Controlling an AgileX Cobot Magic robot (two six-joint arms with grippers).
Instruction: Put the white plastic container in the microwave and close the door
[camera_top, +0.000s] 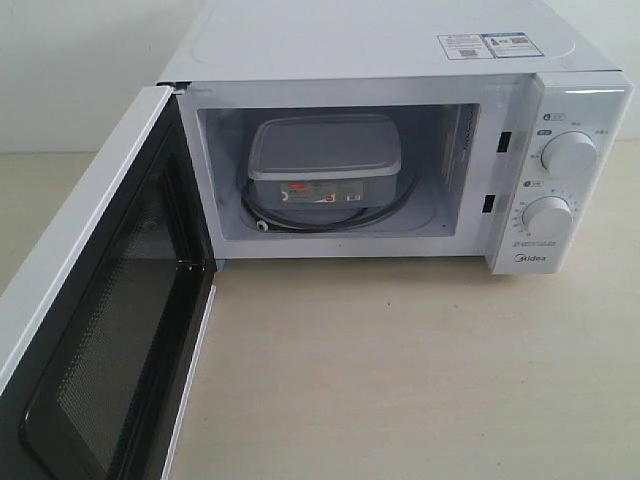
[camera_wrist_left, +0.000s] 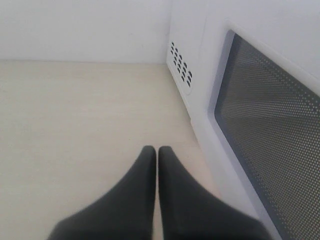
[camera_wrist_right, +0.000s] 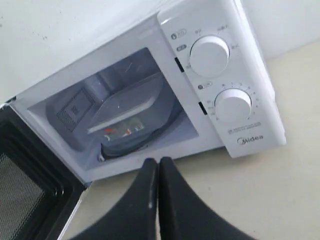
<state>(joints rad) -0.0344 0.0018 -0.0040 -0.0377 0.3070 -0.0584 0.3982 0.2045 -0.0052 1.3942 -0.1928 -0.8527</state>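
Two grippers, the left gripper (camera_wrist_left: 157, 150) and the right gripper (camera_wrist_right: 158, 162), are seen with fingers pressed together and nothing held between them. The white plastic container (camera_top: 323, 160) is found inside the microwave (camera_top: 400, 50), with its red-and-dark label (camera_top: 312, 196) turned toward the opening. The door (camera_top: 90, 330) is swung wide open (its mesh window is shown from the inner side in the exterior view). The left gripper is held over the desk (camera_top: 400, 380) near the door's outer face. The right gripper is held before the cavity, apart from the two dials (camera_top: 568, 155).
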